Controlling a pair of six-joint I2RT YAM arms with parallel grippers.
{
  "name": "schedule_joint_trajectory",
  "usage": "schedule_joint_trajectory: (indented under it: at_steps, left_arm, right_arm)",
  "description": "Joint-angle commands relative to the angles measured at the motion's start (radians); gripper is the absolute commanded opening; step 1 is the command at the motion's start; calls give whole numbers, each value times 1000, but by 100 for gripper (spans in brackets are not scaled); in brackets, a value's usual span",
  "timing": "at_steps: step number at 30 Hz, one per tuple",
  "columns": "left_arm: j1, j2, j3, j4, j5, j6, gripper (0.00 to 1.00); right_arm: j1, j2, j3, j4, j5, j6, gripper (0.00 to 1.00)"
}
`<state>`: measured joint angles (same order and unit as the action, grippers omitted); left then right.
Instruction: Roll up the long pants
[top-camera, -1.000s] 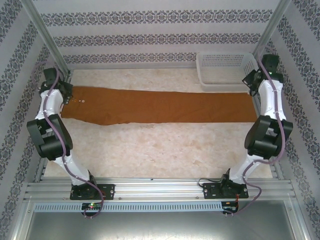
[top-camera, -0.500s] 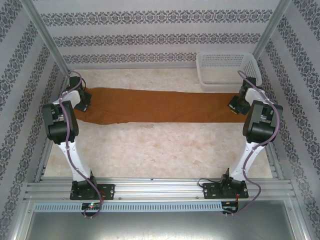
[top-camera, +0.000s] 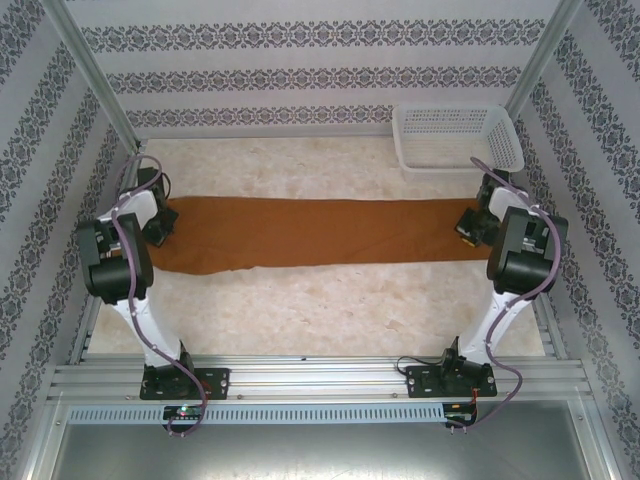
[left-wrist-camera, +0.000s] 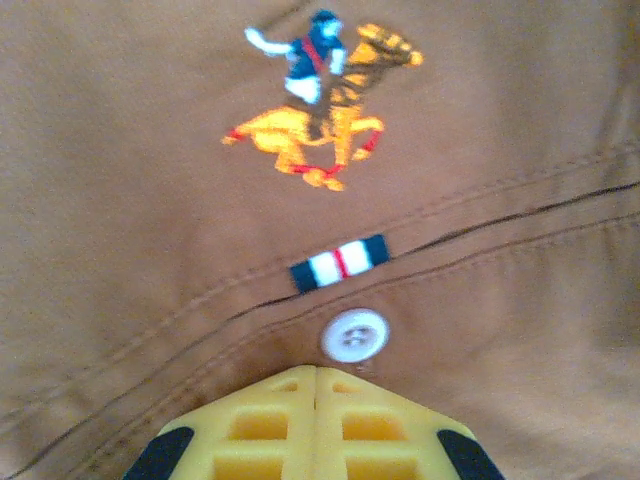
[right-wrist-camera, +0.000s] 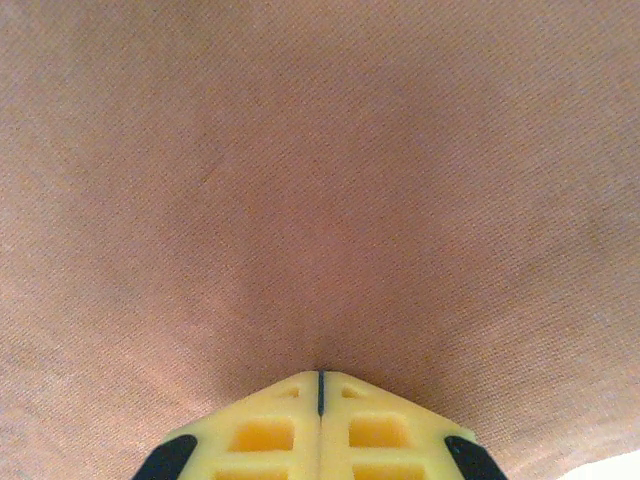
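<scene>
The long pants (top-camera: 320, 232) lie stretched flat across the table, waist at the left, leg ends at the right. My left gripper (top-camera: 160, 225) sits at the waist end. In the left wrist view its yellow fingers (left-wrist-camera: 316, 372) are shut, tips pinching the cloth just below a white button (left-wrist-camera: 354, 335). A striped tab (left-wrist-camera: 338, 263) and an embroidered horse rider (left-wrist-camera: 315, 105) lie beyond. My right gripper (top-camera: 470, 222) is at the leg end. Its jaws (right-wrist-camera: 320, 377) are shut, and the cloth (right-wrist-camera: 320, 180) puckers toward the tips.
A white mesh basket (top-camera: 460, 162) stands at the back right, just beyond the right gripper. Patterned walls and metal posts close in the table on three sides. Bare pale tabletop (top-camera: 320, 310) lies between the pants and the arm bases.
Both arms came down onto the two ends of the pants. The pants then slid toward the near edge with the grippers and now lie straighter.
</scene>
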<state>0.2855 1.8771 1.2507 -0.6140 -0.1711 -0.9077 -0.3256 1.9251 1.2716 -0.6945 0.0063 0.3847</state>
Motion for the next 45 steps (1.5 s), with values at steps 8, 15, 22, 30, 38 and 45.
schedule_joint_trajectory:
  at_steps: [8,15,22,30,38,45]
  left_arm:
    - [15,-255,-166,-40,40,39,82]
    - [9,-348,-110,-56,82,69,100]
    - [9,-351,-76,-85,78,58,100]
    - [6,-350,-39,-105,71,43,100]
    - [3,-357,-55,-102,68,28,100]
    - [3,-358,-63,-106,59,37,100]
  right_arm:
    - [-31,-200,-47,-107,61,-11,89]
    - [-134,-173,109,-163,108,-10,98]
    - [-179,-78,41,-108,98,15,97]
    - [-180,32,17,-90,83,2,96]
    - [-160,135,81,-115,126,-15,85]
    - [-155,219,99,-120,125,-26,18]
